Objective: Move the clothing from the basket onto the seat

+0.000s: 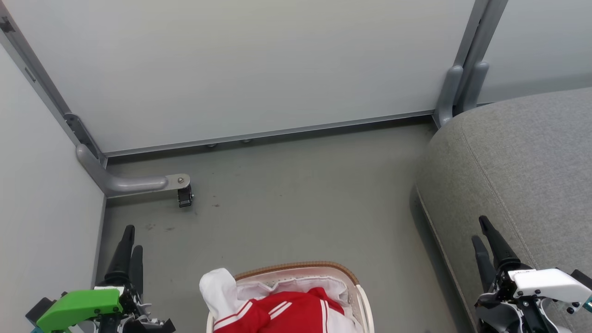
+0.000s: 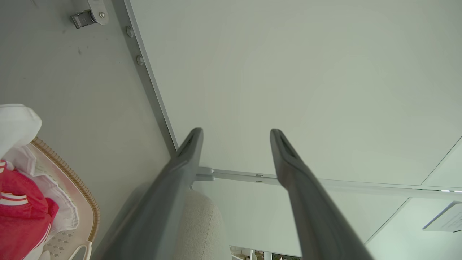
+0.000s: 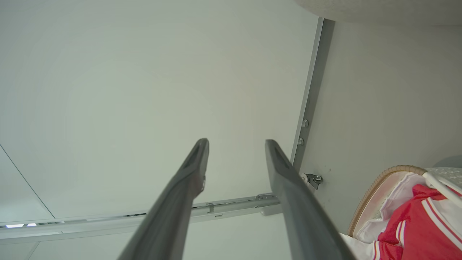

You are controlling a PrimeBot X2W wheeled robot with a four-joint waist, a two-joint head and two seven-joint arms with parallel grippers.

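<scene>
At the bottom centre of the head view the basket (image 1: 296, 266) stands on the floor (image 1: 296, 194). Its brown woven rim arches over a white liner (image 1: 259, 290). The clothing (image 1: 289, 311), a red sports garment with thin white stripes and white panels, lies bundled inside it, and a white fold of its fabric bulges over the rim at the left. At the lower left the left gripper (image 1: 133, 238), behind a green housing, points up the frame beside the basket and apart from it. Its wrist view shows the two dark fingers (image 2: 173, 187) spread wide with nothing between them. At the lower right the right gripper (image 1: 479, 229), behind a white housing, shows against the near edge of the seat (image 1: 522, 157). Its fingers (image 3: 180, 195) are likewise parted and empty. The seat, a grey woven couch cushion with a rounded corner and a stitched seam, fills the right side, with a strip of floor between it and the basket. Farther up, at middle left, a grey metal foot (image 1: 129, 183) ends in a small black caster (image 1: 185, 197). Beyond it, pale partition panels (image 1: 240, 64) in aluminium frames close off the top of the frame.
</scene>
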